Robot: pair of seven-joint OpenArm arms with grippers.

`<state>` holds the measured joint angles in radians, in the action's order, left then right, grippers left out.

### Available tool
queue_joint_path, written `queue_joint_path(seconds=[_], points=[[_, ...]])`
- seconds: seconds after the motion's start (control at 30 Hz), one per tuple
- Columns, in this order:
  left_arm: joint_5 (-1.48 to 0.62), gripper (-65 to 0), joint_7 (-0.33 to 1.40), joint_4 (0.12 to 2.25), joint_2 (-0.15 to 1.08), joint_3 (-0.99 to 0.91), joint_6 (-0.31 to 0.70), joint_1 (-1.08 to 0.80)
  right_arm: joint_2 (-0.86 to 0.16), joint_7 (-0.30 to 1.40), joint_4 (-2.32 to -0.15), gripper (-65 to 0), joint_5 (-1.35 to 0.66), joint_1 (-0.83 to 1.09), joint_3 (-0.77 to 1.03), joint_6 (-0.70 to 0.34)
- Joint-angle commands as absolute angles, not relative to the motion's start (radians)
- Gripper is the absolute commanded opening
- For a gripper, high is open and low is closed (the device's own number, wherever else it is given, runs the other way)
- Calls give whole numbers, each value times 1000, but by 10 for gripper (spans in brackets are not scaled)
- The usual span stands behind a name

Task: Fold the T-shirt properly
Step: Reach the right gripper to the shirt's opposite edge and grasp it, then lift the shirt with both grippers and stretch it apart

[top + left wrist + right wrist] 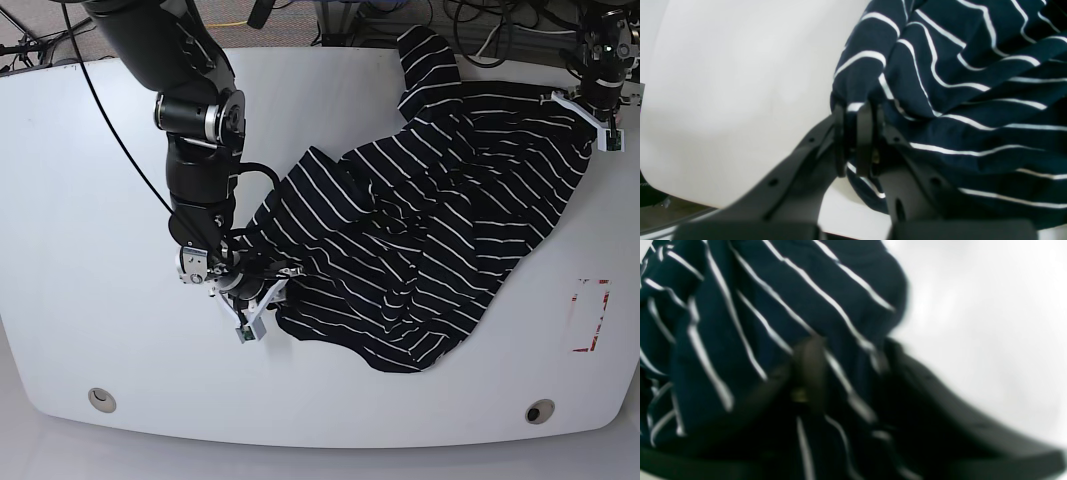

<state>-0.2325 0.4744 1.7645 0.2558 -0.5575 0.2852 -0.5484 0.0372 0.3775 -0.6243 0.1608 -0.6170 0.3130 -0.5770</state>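
Item: the T-shirt (430, 230), soft dark navy knit with thin white stripes, lying rumpled across the centre and upper right of the white table (90, 200) (smooth, rounded corners). Left gripper (855, 110) is clenched on a bunched fold. Right gripper (262, 290) sits in fabric at lower left; its jaws are still closing.
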Motion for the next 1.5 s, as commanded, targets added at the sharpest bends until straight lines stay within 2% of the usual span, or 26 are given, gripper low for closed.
queue_joint_path(seconds=[0.0,0.03,0.27,0.57,0.67,0.83,1.17,1.47], points=[[-236,-650,450,1779,274,-570,278,-550,28,363,-636,-617,157,-664,314,-576],[-236,-650,450,1779,275,-570,278,-550,28,364,-636,-650,157,-665,314,-576],[-234,-650,450,1781,291,-587,278,-550,10,418,-665,-650,157,-671,315,-582],[-236,-650,450,1784,331,-615,278,-479,-13,599,-1075,-650,157,-573,318,-581],[-234,-650,460,1782,331,-608,278,-424,-47,642,-1122,-650,154,-572,318,-579],[-234,-650,588,1782,369,-541,278,-286,-99,661,-1148,-650,151,-568,321,-579],[-234,-650,756,1785,369,-492,278,-22,-160,722,-1256,-650,151,-568,321,-585],[-236,-650,877,1787,366,-427,278,203,-165,730,-1374,-650,151,-579,312,-585]])
